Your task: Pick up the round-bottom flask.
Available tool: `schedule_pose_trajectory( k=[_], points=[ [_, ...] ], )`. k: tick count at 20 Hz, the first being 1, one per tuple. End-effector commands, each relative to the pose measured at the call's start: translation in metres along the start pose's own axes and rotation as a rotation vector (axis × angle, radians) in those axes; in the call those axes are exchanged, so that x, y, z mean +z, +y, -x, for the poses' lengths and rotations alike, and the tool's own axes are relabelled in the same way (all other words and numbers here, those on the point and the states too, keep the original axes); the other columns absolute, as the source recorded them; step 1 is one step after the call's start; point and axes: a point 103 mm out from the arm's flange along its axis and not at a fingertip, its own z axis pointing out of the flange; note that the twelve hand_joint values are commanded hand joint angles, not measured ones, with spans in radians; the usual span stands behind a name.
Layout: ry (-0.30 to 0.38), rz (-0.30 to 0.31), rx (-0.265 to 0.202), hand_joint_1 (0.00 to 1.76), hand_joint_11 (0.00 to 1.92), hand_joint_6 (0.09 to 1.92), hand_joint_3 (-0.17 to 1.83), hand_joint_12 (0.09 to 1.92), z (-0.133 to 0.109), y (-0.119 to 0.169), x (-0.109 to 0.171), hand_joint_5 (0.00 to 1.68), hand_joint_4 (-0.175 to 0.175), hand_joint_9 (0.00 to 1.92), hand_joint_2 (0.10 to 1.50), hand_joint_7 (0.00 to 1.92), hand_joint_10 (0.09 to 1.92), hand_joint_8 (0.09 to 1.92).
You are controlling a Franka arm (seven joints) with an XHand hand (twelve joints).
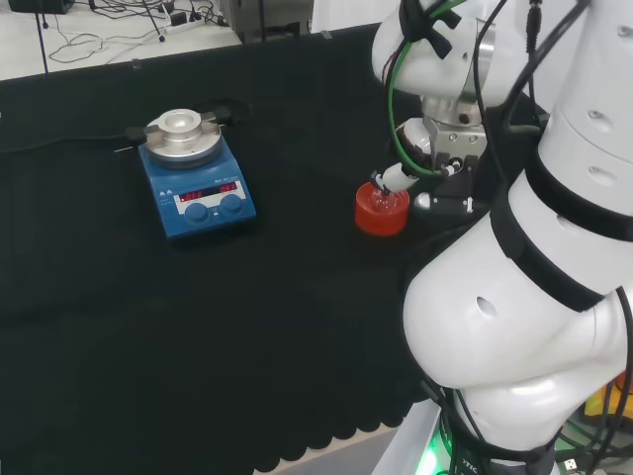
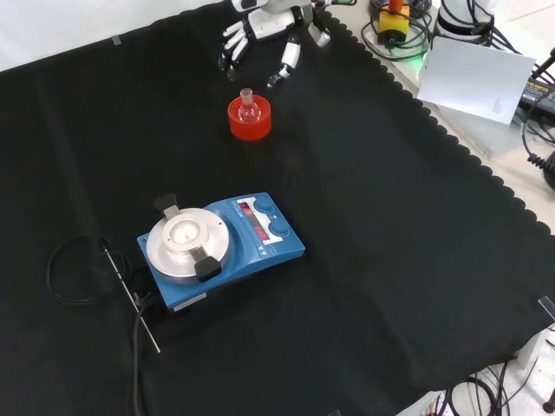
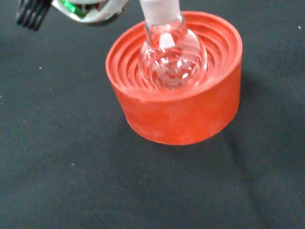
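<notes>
A small clear round-bottom flask (image 3: 171, 57) sits upright in a red ribbed ring stand (image 3: 181, 114) on the black cloth. In the front view the flask (image 2: 249, 107) and its stand (image 2: 250, 121) lie just below the hand (image 2: 264, 35), whose fingers hang straight and spread, clear of the flask. In the head view the stand (image 1: 382, 211) is right beside the hand (image 1: 401, 176), with one fingertip over the stand's rim. The hand is open and holds nothing.
A blue hotplate stirrer (image 2: 221, 247) with a round metal top stands nearer the front in the front view, its cable and a thin probe (image 2: 130, 295) trailing left. In the head view it (image 1: 195, 178) lies left of the stand. The arm's white links (image 1: 534, 247) fill the right.
</notes>
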Motion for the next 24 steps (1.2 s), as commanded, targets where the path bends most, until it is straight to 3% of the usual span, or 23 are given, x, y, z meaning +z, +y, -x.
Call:
schedule_pose_trajectory(
  k=[1,24],
  points=[
    [0.019,0.016,0.003,0.82,0.17,0.40,0.61,1.39,0.009,0.009,0.015,0.60,-0.029,0.54,0.65,0.33,0.63,0.64],
    [0.028,0.092,-0.020,0.87,0.21,0.59,0.60,1.37,0.023,0.035,0.039,0.66,-0.072,0.58,0.67,0.37,0.64,0.68]
  ],
)
